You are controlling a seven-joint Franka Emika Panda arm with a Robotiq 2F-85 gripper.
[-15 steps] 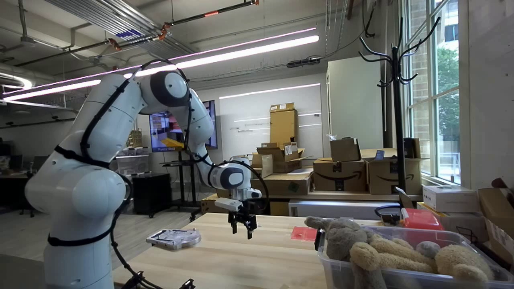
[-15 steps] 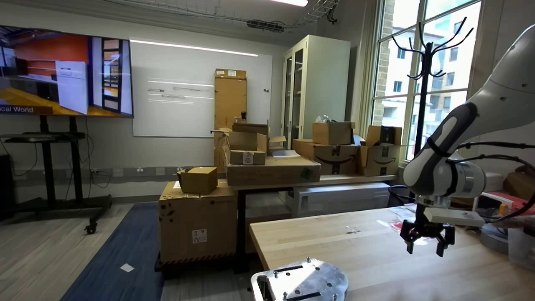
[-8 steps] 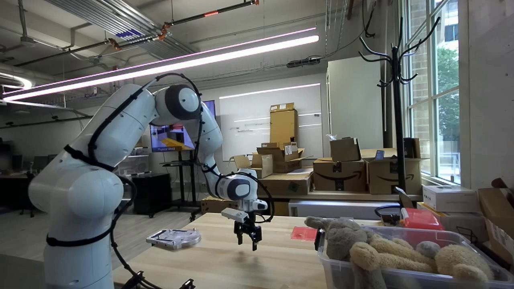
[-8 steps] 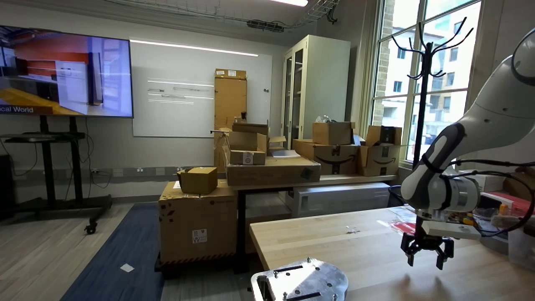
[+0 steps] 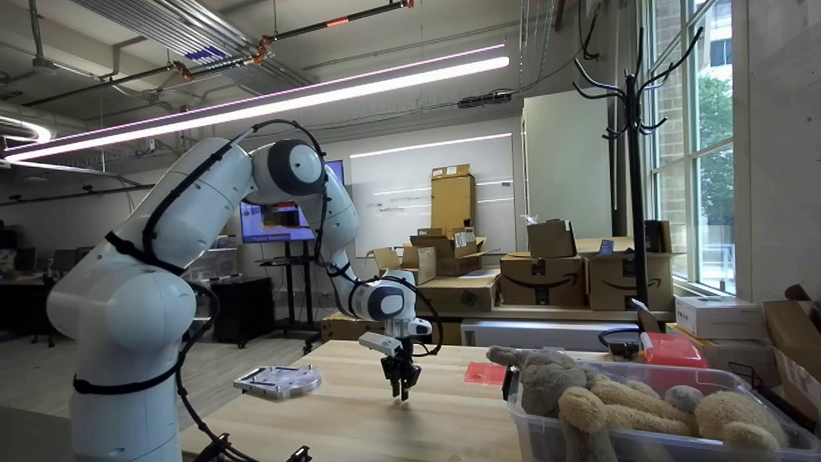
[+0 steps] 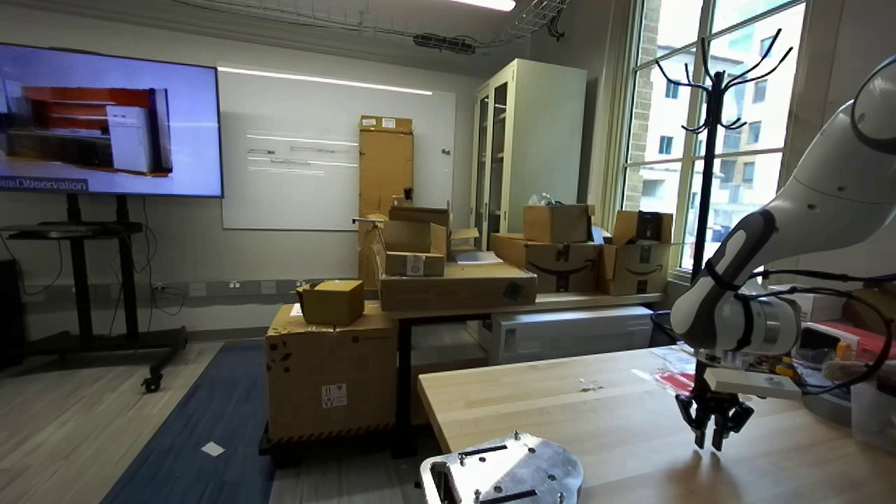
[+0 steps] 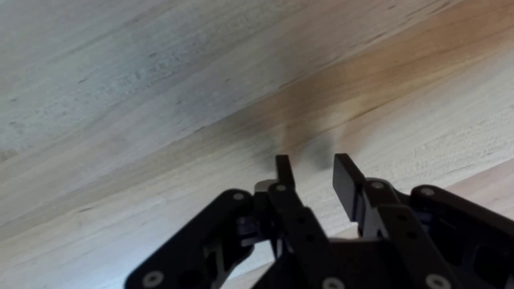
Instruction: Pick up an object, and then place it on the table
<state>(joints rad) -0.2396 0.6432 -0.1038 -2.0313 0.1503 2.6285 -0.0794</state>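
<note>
- Hanging just above the table (image 5: 349, 427), the gripper (image 7: 312, 172) points straight down, a cluster of matte black links ending in slim, flat-faced fingertips (image 7: 346, 184); the two stand only a narrow gap apart, and pale wood shows between them.
- Directly beneath spreads the table: long light planks, streaky grain, small dark flecks, and a warmer honey-brown band crossing the wrist view.
- Smooth white shells, rounded at the joints, form the arm (image 5: 151, 311); black straps (image 5: 123, 389) ring it.
- By the table's edge sits a silvery metal plate (image 6: 521, 472), slotted, drilled and curved at one end; whether it overhangs the wood cannot be told.
- Flat on the planks lies a thin red sheet (image 5: 485, 373); in an exterior view the gripper's upper part comes in front of it.
- A clear plastic bin (image 5: 535, 443), heaped with fuzzy grey plush (image 5: 551, 382) and curly tan plush (image 5: 734, 414), blocks some of the table from sight.
- Behind the bin stand a red-topped case (image 5: 673, 350) and a crisp white box (image 5: 721, 317).
- Beyond the table, creased brown cardboard boxes (image 5: 542, 280) pile up in both exterior views, near a slender black coat stand (image 5: 635, 192) with curling hooks, set partly before a tall paned window (image 5: 714, 192).
- In an exterior view, a glossy screen (image 6: 112, 119), a smooth whiteboard (image 6: 294, 154) and a pale, glass-doored cabinet (image 6: 549, 140) line the background.
</note>
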